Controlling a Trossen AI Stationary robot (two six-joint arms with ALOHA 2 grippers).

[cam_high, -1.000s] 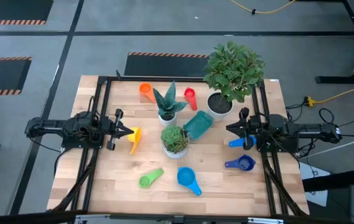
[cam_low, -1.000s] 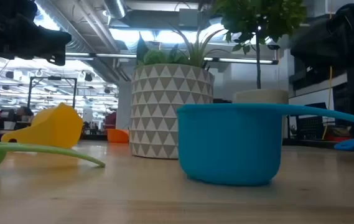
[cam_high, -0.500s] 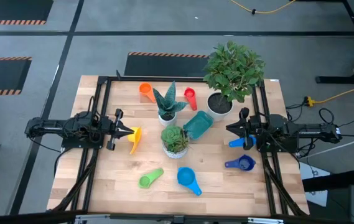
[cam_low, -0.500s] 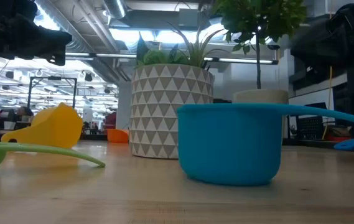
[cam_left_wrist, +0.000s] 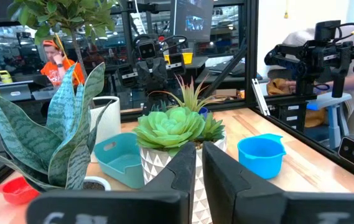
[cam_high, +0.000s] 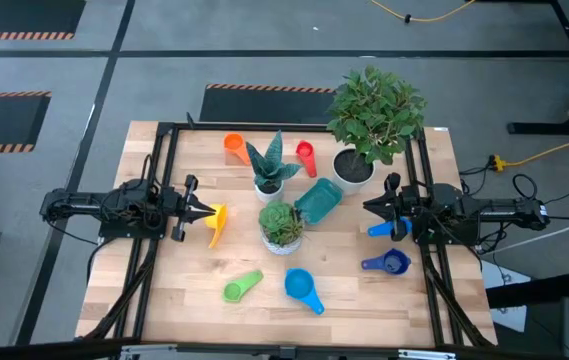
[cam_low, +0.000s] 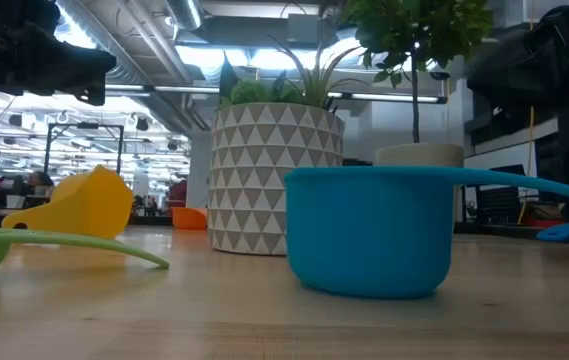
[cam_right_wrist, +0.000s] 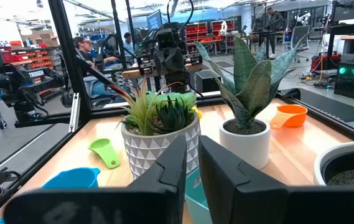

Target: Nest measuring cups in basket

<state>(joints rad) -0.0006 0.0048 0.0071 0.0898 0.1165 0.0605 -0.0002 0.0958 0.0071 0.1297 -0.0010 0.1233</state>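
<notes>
Both arms waited at the table's sides

The left gripper and right gripper had fingers nearly together, empty; the basket lay mid-table, measuring cups scattered around it

Left end effector, right end effector: both nearly closed.

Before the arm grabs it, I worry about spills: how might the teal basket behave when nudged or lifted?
The basket stands upright between the succulent pot and the white pot, so a nudge would probably rock or slide it on the smooth table. It looks like thin, empty plastic, likely light and fairly stiff. Its rounded walls may slip between fingers.
</notes>
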